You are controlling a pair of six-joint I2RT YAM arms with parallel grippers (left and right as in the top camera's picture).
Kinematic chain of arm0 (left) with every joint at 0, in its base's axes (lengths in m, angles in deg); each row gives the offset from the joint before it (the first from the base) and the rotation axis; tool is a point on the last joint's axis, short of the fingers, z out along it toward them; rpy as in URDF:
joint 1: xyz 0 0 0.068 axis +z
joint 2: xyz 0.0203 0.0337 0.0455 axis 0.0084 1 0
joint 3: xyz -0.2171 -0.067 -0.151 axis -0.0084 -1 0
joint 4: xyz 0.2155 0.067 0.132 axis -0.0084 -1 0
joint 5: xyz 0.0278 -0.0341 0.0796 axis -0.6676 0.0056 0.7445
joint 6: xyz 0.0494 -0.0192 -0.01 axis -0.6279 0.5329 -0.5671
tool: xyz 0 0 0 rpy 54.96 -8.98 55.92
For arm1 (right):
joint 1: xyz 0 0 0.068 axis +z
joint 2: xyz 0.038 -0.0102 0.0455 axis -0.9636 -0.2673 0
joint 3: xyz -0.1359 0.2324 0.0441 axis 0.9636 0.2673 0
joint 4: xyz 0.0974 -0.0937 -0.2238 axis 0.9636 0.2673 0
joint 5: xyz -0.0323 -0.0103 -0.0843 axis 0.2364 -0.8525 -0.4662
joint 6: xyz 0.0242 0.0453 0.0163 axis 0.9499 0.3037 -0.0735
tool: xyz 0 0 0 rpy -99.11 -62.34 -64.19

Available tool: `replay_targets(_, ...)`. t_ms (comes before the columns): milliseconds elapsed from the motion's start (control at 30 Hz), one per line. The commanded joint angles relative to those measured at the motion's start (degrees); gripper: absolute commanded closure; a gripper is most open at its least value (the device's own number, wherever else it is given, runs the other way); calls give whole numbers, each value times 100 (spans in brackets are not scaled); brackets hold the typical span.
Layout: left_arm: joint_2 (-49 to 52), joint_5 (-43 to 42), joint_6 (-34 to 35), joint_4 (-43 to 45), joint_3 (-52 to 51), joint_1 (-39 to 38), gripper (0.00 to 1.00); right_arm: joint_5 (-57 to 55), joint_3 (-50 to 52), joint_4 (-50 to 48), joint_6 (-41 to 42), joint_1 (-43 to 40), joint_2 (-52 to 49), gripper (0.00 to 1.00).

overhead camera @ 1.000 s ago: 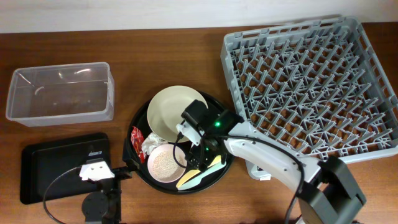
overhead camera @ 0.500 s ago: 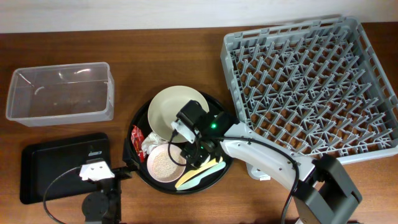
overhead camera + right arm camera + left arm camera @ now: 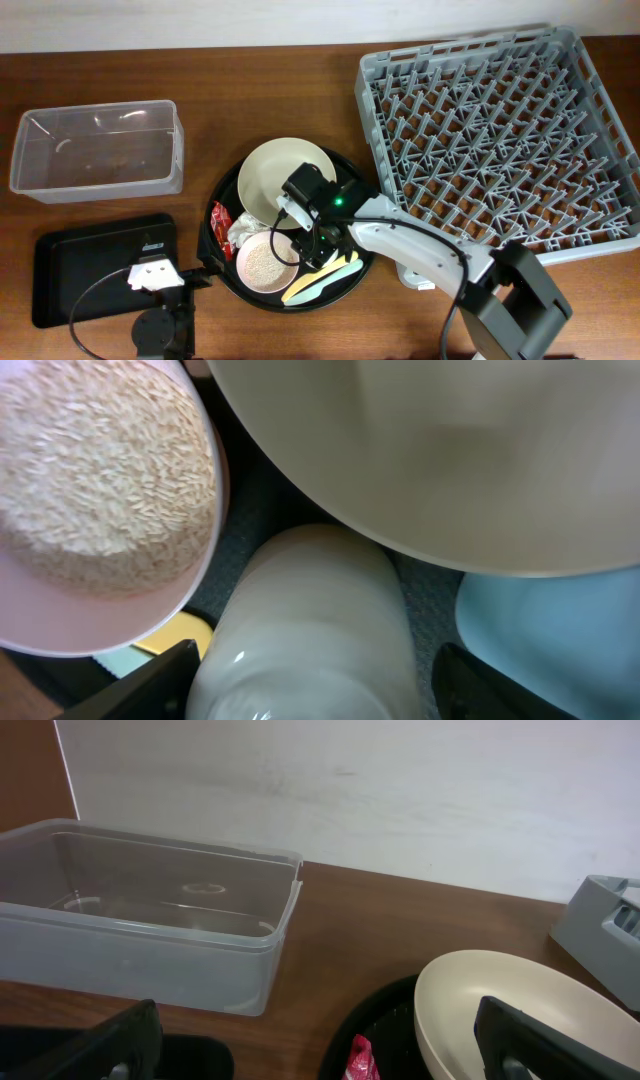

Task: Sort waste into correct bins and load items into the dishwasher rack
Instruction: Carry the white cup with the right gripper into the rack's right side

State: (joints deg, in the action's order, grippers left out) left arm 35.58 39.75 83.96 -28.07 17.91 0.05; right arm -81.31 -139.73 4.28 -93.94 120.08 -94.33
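Our right end effector (image 3: 315, 655) straddles the white cup (image 3: 310, 595), fingers apart, beside the pink bowl (image 3: 190, 575); our left end effector (image 3: 318, 1020) gapes wide.

Wooden table (image 3: 270, 90) bears clear tub (image 3: 100, 188), flat black tray (image 3: 70, 270), round tray (image 3: 222, 195), rack (image 3: 465, 45).

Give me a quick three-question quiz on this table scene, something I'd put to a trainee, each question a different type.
1. True or false: a cup stands in the dishwasher rack.
2. What fills the small pink bowl? A: rice grains. B: water. C: nothing.
3. Name the item that the jaws of the right gripper straddle.

Key: 1 false, the rack holds nothing. 2 A. 3 the white cup, lying on the round black tray, with the jaws open on either side.
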Motion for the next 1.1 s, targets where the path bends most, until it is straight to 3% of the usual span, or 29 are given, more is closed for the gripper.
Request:
replay_targets(0,-33,-59,-98,7,-28,28,1,-92,-20,52,46,55,-52,28)
replay_targets(100,-33,-59,-98,7,-28,28,1,-96,-81,83,48,55,-46,36)
replay_targets(333,-33,-59,-98,7,-28,28,1,-101,-498,468,48,52,68,42)
replay_targets(667,-33,-59,-98,7,-28,28,1,-125,-2302,1993,76,52,299,48)
replay_targets(900,-33,-59,-98,7,-28,28,1,-1746,-4037,3018,1016,-219,299,50)
replay_targets(1067,-33,-59,-98,7,-28,28,1,-2251,-4649,3421,1453,-1272,299,53)
